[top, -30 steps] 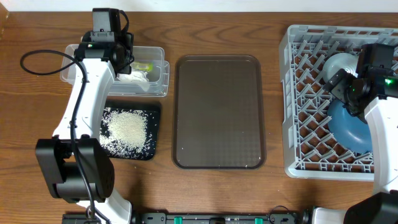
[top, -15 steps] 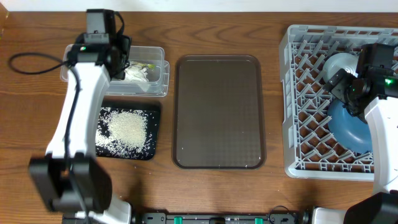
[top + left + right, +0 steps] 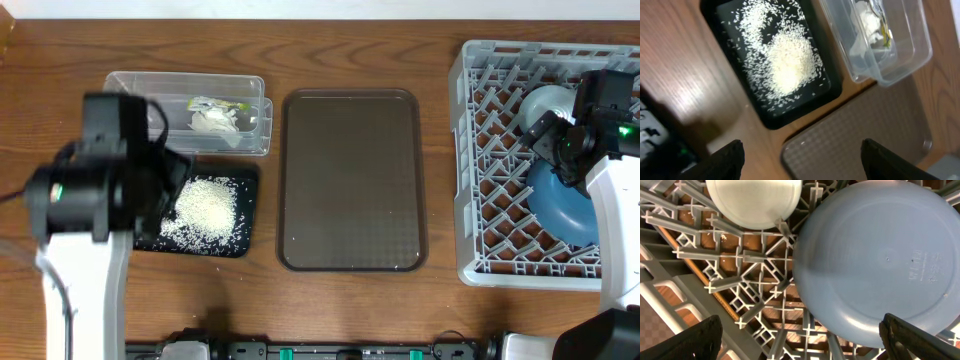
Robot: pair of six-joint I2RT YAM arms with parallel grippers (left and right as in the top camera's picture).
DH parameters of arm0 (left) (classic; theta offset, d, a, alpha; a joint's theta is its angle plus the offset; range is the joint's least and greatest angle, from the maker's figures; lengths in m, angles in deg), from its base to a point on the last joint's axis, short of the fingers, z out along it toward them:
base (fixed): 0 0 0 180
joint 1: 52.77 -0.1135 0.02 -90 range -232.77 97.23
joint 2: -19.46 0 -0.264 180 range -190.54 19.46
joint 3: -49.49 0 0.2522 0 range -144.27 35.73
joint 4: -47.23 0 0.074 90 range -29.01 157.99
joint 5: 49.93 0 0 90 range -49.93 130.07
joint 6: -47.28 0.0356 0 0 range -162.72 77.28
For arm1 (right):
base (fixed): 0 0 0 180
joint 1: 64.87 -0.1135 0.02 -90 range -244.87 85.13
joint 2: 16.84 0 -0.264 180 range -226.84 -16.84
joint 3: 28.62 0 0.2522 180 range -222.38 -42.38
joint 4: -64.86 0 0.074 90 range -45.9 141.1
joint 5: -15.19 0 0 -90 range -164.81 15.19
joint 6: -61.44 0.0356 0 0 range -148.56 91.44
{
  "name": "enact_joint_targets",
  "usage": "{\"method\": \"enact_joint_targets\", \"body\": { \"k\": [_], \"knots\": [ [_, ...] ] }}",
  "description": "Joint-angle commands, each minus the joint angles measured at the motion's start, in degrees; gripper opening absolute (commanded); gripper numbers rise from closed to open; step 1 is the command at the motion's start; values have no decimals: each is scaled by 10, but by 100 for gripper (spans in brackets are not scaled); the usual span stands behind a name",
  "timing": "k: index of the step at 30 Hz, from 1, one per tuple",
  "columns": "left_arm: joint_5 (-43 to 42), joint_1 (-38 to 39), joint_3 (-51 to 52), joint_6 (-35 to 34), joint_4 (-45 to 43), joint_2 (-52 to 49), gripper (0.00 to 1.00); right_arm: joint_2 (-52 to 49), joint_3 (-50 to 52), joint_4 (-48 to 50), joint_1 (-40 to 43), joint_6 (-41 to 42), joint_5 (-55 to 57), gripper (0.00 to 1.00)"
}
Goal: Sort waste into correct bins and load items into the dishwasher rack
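Note:
The heap of white rice point(image 3: 205, 205) lies in the black tray point(image 3: 247, 175), also seen in the left wrist view point(image 3: 785, 65). The crumpled wrapper point(image 3: 215, 113) lies in the clear tub point(image 3: 130, 82), and shows in the left wrist view point(image 3: 871, 24). My left gripper point(image 3: 805, 167) is open and empty, high above the table beside the black tray. In the grey rack point(image 3: 480, 160) the blue dish point(image 3: 880, 260) and the small white bowl point(image 3: 755, 200) rest upside down. My right gripper point(image 3: 802, 340) is open and empty just above them. The cup and stick are out of view.
The large brown serving tray point(image 3: 350, 180) lies between the bins and the rack, and its corner shows in the left wrist view point(image 3: 860, 135). My left arm point(image 3: 95, 190) covers the black tray's left edge. The rack reaches the table's right edge.
My left arm has swung back from over the clear tub toward the table's front and risen; the wrapper now lies uncovered in the tub. The right arm has not moved.

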Motion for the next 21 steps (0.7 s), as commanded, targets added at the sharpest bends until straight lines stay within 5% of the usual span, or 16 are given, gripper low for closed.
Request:
{"method": "enact_joint_targets", "body": {
  "k": [1,4,21],
  "knots": [
    [5,-2,21,30,16,83,78,7,-4,-1,6,-5,8,99],
    [5,-2,25,30,54,147,88,7,-4,-1,6,-5,8,99],
    [5,-2,25,31,151,320,91,7,-4,-1,6,-5,8,99]
  ]
}}
